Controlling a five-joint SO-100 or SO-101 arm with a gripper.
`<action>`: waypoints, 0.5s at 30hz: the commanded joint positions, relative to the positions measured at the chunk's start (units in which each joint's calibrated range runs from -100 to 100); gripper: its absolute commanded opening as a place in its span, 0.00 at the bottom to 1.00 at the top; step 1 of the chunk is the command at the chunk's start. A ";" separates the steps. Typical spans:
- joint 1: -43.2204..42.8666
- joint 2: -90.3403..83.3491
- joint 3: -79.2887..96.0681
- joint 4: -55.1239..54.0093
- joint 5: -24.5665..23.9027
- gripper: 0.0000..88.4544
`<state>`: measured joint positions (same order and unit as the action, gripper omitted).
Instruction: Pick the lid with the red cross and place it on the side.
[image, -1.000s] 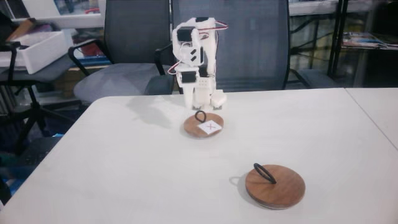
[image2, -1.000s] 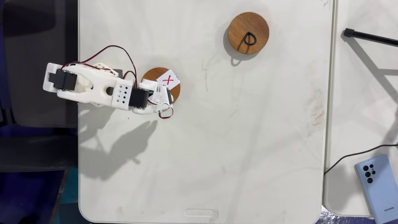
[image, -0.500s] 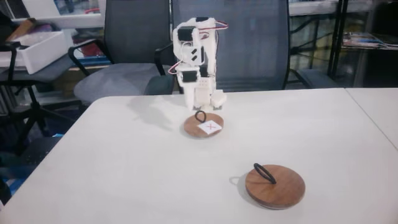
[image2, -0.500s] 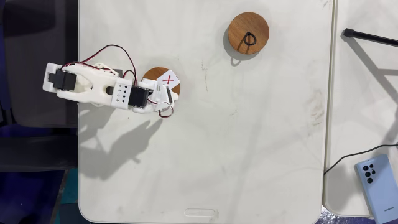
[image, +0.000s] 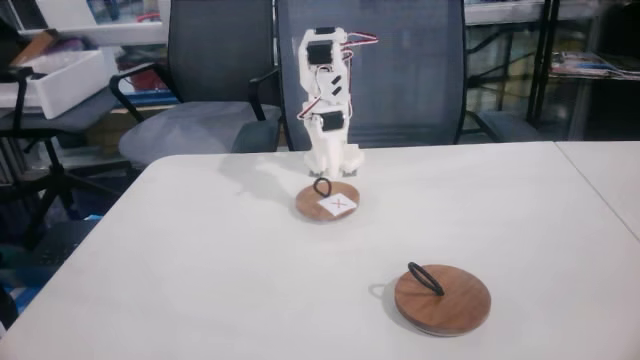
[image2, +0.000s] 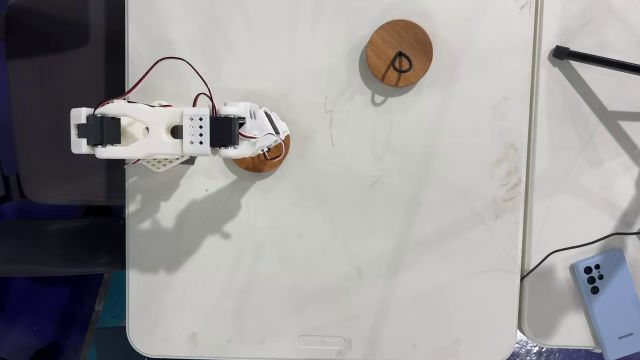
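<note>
The lid with the red cross (image: 330, 204) lies flat on the white table (image: 200, 270), its black ring handle (image: 321, 187) standing up and the white label facing the camera. My gripper (image: 335, 172) hangs just above and behind the ring, its two fingers slightly apart with nothing between them. In the fixed view from above, the gripper (image2: 272, 140) covers the upper part of the lid (image2: 255, 162) and hides the label. The larger plain wooden lid (image: 442, 298) rests near the table's front edge, far from the arm.
The plain lid (image2: 399, 53) sits toward the top of the view from above. A phone (image2: 605, 290) and a black cable (image2: 590, 58) lie on the adjoining table at the right. Office chairs (image: 400, 70) stand behind the arm's base.
The arm has swung from beside the lid to over it. In the view from above the gripper now covers the label, and in the front view the arm has swung to the right.
</note>
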<state>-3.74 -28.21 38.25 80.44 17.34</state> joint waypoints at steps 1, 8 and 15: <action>-0.24 -1.49 0.10 -0.20 0.32 0.19; -0.46 -1.49 0.10 -0.28 0.32 0.19; -2.86 -1.49 0.01 -0.03 4.52 0.19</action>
<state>-6.13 -28.21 38.25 80.44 20.03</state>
